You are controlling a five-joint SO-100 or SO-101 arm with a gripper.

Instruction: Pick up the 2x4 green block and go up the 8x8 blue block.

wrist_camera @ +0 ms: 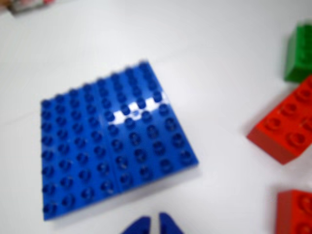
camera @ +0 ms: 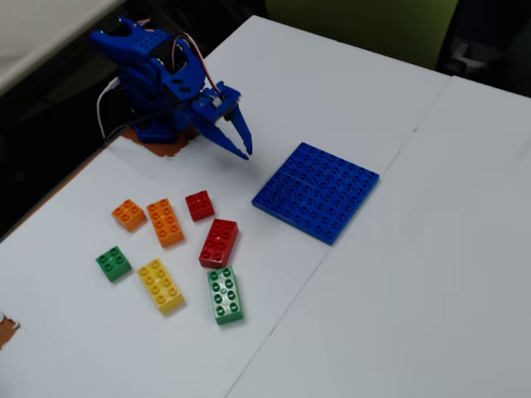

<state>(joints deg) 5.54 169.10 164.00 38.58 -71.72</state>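
Observation:
The 2x4 green block (camera: 225,295) lies flat on the white table near the front, just below a red 2x4 brick (camera: 219,242). In the wrist view only one end of the green block (wrist_camera: 299,52) shows, at the right edge. The 8x8 blue block (camera: 315,191) lies flat right of centre and fills the middle of the wrist view (wrist_camera: 114,141). My blue gripper (camera: 246,154) hangs low over the table, left of the plate and far from the green block. It is shut with nothing in it. Its tips (wrist_camera: 154,217) sit just short of the plate's near edge.
Left of the plate lie a red 2x2 brick (camera: 199,205), an orange 2x4 (camera: 165,222), an orange 2x2 (camera: 129,215), a small green 2x2 (camera: 114,264) and a yellow 2x4 (camera: 161,285). The arm's base (camera: 158,124) stands at the back left table edge.

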